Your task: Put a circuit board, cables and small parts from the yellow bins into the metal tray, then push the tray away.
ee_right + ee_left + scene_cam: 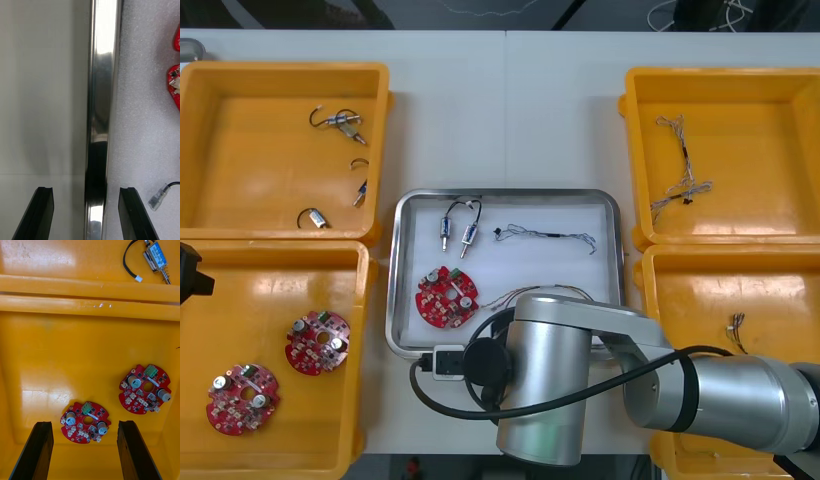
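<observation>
- Light tabletop (510, 110) carries four yellow bins (250, 150), two at each side of the front view. The metal tray (570, 265) sits between them, white inside.
- From above, the tray holds a round red circuit board (447, 296) at its lower left. Two small metal parts (458, 232) with black leads lie toward its upper left, and a thin cable (545, 236) lies across its upper right.
- A second thin cable (575, 291) runs under the right arm (580, 380), which covers the tray's near edge at the bottom centre of the frame.
- Right wrist view shows what that arm hides. The right pincer (86, 189) is spread astride the tray's shiny rim, one finger over bare tabletop, the other over the white lining. Whether it touches the rim cannot be told.
- That view cuts the circuit board off at its edge, and it shows a white connector (159, 197) on a black lead beside one finger.
- Left wrist view has the left pincer (84, 424) spread and pinching nothing above the lower-left bin (75, 352). Two more boards (145, 389) lie on the bin floor beyond the fingers. Past the bin walls, another metal part (157, 260) lies in the neighbouring bin.
- At the right of the front view the bins hold thin wires (680, 165) whose colours are hard to make out. The arm covers much of the lower-right bin.
</observation>
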Motion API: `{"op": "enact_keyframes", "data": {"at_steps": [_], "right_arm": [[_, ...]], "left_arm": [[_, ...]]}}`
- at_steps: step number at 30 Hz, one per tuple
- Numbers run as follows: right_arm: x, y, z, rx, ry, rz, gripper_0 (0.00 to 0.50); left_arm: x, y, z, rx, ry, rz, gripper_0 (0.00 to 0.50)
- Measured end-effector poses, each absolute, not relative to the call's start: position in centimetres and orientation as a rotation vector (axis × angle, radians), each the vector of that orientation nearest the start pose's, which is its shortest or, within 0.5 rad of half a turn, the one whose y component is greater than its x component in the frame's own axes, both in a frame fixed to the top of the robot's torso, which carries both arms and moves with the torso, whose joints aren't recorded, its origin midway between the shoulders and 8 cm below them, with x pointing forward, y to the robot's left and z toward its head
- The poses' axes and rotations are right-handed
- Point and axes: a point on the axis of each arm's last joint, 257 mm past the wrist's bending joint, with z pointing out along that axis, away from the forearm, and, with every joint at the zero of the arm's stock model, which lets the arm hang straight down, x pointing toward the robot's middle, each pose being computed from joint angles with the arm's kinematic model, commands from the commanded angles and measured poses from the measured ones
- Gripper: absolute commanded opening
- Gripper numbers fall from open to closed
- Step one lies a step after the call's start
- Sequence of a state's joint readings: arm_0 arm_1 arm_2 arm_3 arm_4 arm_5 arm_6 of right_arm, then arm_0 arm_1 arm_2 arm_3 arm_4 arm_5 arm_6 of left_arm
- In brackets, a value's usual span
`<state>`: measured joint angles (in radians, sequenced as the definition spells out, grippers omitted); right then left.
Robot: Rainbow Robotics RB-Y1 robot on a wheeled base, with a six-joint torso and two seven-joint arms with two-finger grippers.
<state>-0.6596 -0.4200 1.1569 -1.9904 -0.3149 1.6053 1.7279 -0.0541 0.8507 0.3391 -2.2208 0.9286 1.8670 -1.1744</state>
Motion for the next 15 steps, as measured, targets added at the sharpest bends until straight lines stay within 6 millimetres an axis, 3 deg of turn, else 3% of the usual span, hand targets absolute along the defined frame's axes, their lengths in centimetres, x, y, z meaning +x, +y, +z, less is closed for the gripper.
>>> {"op": "enact_keyframes", "data": {"at_steps": [2,3,4,5,6,7,15], "right_arm": [[33.58,-0.81,-32.85,-1.961,1.899,-0.376,0.480],[33.59,-0.81,-32.84,-1.960,1.899,-0.376,0.385],[33.60,-0.80,-32.83,-1.960,1.898,-0.377,0.385],[33.61,-0.79,-32.83,-1.960,1.898,-0.377,0.146],[33.63,-0.79,-32.81,-1.959,1.897,-0.378,0.146],[33.69,-0.79,-32.78,-1.958,1.896,-0.380,0.000],[33.91,-0.79,-32.66,-1.952,1.891,-0.389,0.000]], "left_arm": [[34.93,38.49,-17.46,-0.126,2.714,-0.003,0.500],[34.93,38.48,-17.46,-0.126,2.714,-0.004,0.500],[34.93,38.48,-17.46,-0.125,2.714,-0.004,0.500],[34.93,38.48,-17.46,-0.125,2.714,-0.004,0.500],[34.93,38.48,-17.46,-0.125,2.714,-0.004,0.500],[34.93,38.48,-17.46,-0.125,2.714,-0.004,0.500],[34.93,38.47,-17.45,-0.125,2.713,-0.004,0.500]]}}
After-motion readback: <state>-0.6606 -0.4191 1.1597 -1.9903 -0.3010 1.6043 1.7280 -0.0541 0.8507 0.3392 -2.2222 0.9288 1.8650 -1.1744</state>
